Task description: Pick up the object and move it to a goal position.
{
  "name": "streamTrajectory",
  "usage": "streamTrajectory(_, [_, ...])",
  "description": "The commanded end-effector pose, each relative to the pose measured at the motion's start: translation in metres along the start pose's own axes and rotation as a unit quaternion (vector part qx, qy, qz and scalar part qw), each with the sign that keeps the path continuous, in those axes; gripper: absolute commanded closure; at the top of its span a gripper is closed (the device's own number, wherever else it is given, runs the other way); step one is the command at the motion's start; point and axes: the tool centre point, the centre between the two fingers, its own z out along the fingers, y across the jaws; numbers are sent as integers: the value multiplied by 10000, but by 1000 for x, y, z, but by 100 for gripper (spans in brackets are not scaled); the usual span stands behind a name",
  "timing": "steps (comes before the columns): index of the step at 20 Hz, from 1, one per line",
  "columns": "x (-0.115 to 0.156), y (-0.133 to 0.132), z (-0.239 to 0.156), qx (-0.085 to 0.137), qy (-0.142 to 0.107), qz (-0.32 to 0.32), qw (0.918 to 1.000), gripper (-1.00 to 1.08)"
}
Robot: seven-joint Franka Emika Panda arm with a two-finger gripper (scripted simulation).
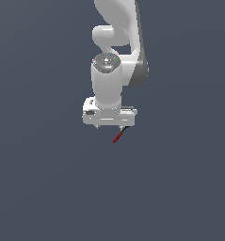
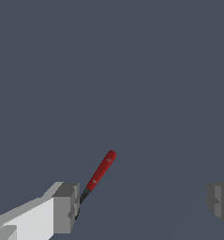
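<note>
The object (image 2: 101,169) is a thin dark-red stick with a short blackish end. In the wrist view its blackish end lies right beside one grey fingertip (image 2: 66,208), while the red part points away from it. My gripper (image 2: 144,206) is open, its other fingertip (image 2: 220,201) far off with nothing between the two. From the exterior view the white hand hangs over the stick (image 1: 117,136), which pokes out below the gripper (image 1: 109,127), its red part slanting down towards the exterior view's left. I cannot tell whether the finger touches the stick.
A plain dark grey-blue floor (image 1: 48,188) fills both views. The white arm (image 1: 116,42) rises straight up behind the hand. No other objects show.
</note>
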Motion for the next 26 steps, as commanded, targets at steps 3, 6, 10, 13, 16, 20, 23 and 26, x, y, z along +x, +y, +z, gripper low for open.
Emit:
streamTrajectory(3, [-1, 0, 1, -6, -17, -15, 10000, -92])
streamTrajectory(6, [-5, 2, 6, -31, -100, -95, 9999, -92])
streamTrajectory(10, [-8, 5, 9, -50, -164, -179, 9997, -92])
streamTrajectory(13, [-7, 4, 9, -48, -156, -165, 9997, -92])
streamTrajectory(16, [-9, 2, 11, -45, -150, -103, 9998, -92])
streamTrajectory(20, [-12, -3, 18, -41, -143, 54, 9999, -92])
streamTrajectory(23, [-16, -8, 25, -37, -132, 231, 9996, -92])
streamTrajectory(26, [-21, -15, 34, -32, -119, 458, 9989, -92])
